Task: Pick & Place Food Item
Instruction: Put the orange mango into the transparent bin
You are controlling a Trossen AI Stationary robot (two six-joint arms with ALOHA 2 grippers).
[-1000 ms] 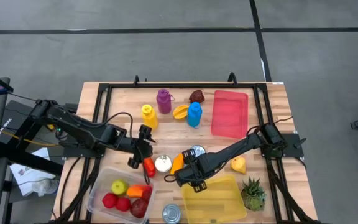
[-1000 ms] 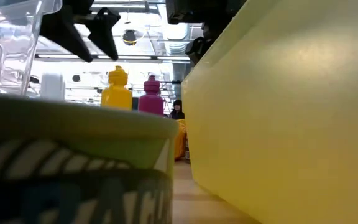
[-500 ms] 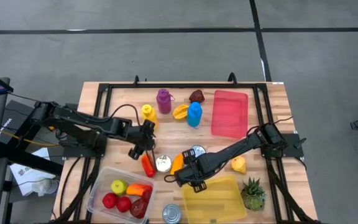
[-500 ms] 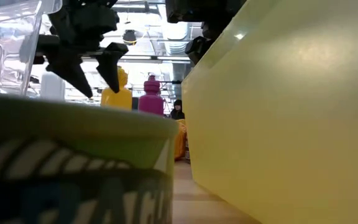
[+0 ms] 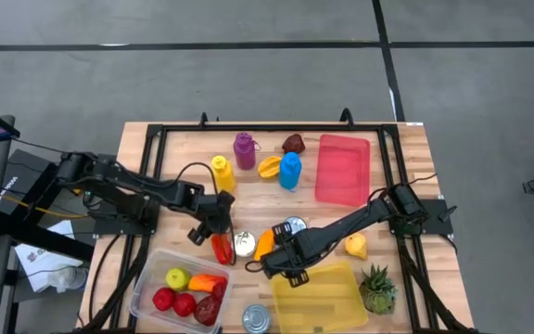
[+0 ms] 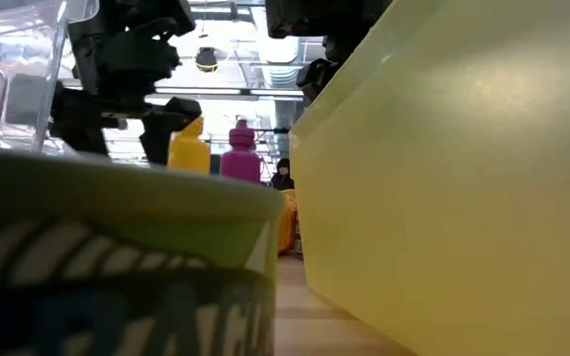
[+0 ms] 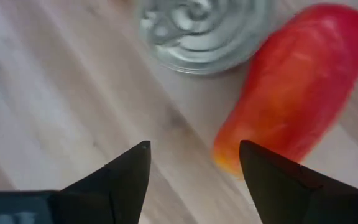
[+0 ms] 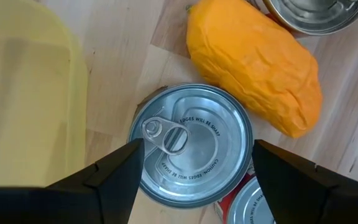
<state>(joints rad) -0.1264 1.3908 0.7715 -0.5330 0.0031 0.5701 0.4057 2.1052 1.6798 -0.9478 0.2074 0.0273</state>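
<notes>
A red pepper [image 5: 219,247] lies on its side on the wooden table, next to a silver can [image 5: 244,243]. My left gripper [image 5: 203,234] hangs open just left of the pepper, pointing steeply down. In the left wrist view its fingers [image 7: 194,149] stand over bare wood, one tip close to the pepper's near end [image 7: 229,158], without touching. My right gripper [image 5: 281,263] stands open at the table's middle over an upright pull-tab can [image 8: 191,146], one finger on either side of its lid. An orange pepper [image 8: 253,68] lies just beyond that can. My right gripper has a fingertip [image 8: 126,158] at each side of the can's rim [image 8: 143,124], coming from above. I cannot tell whether the fingers touch the can.
A clear bin [image 5: 146,278] holding an apple and red fruit stands at the near left, a yellow bin [image 5: 318,295] at the near right. A red tray [image 5: 343,169], three bottles [image 5: 244,150], a pineapple [image 5: 376,289], a yellow pear [image 5: 355,245] and more cans [image 5: 258,318] stand around.
My left gripper has sunk toward the table beside the red pepper and has turned about its wrist. The pepper has stayed where it was.
</notes>
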